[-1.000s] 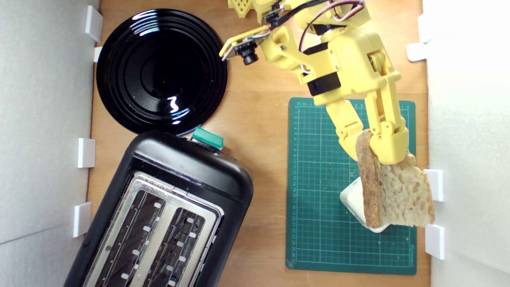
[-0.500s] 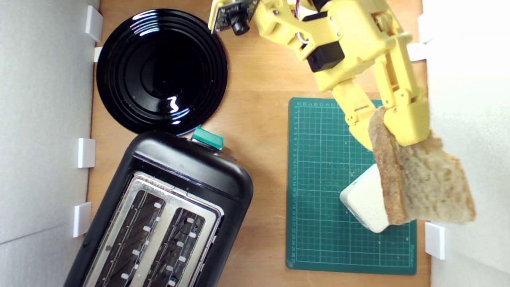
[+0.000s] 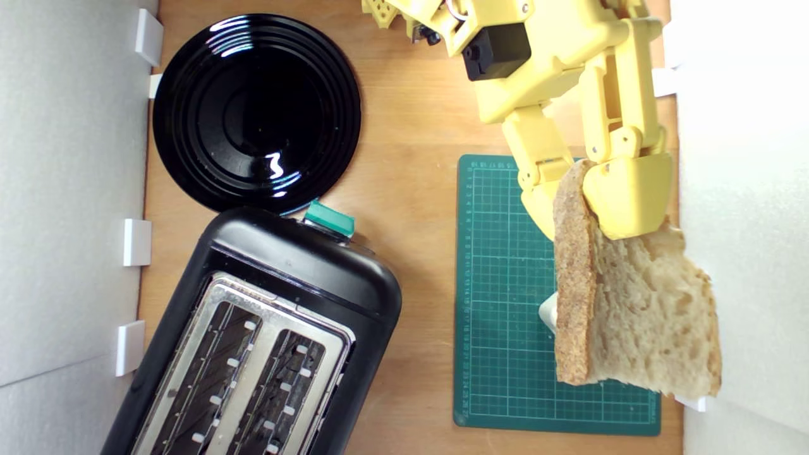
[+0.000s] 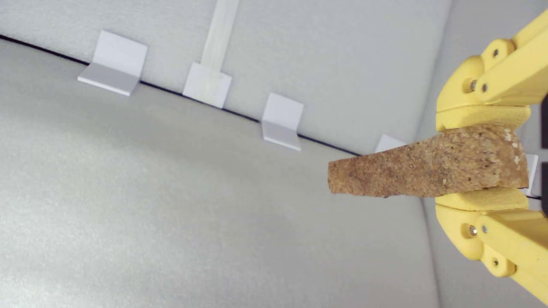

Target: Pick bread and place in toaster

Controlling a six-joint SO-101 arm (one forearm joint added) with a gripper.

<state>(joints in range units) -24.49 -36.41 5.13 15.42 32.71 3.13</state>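
My yellow gripper (image 3: 584,202) is shut on the bread (image 3: 632,309), a wedge slice with pale holey crumb and a brown floury crust, held high above the green cutting mat (image 3: 499,303) at the exterior view's right. In the wrist view the crust edge of the bread (image 4: 424,169) is pinched between both yellow fingers, with my gripper (image 4: 483,160) closed around it. The black toaster (image 3: 265,341), with silver top, two open slots and a teal lever (image 3: 328,219), stands at the exterior view's lower left, well apart from the bread.
A round black plate (image 3: 256,110) lies at the back left on the wooden table (image 3: 411,164). A cream-white block (image 3: 547,312) on the mat is mostly hidden under the bread. White foam walls (image 3: 69,189) with small white brackets (image 3: 136,242) close in both sides.
The gripper has lifted the bread higher off the mat, so it looks larger, and swung it back left. The arm's upper part has moved up out of the frame.
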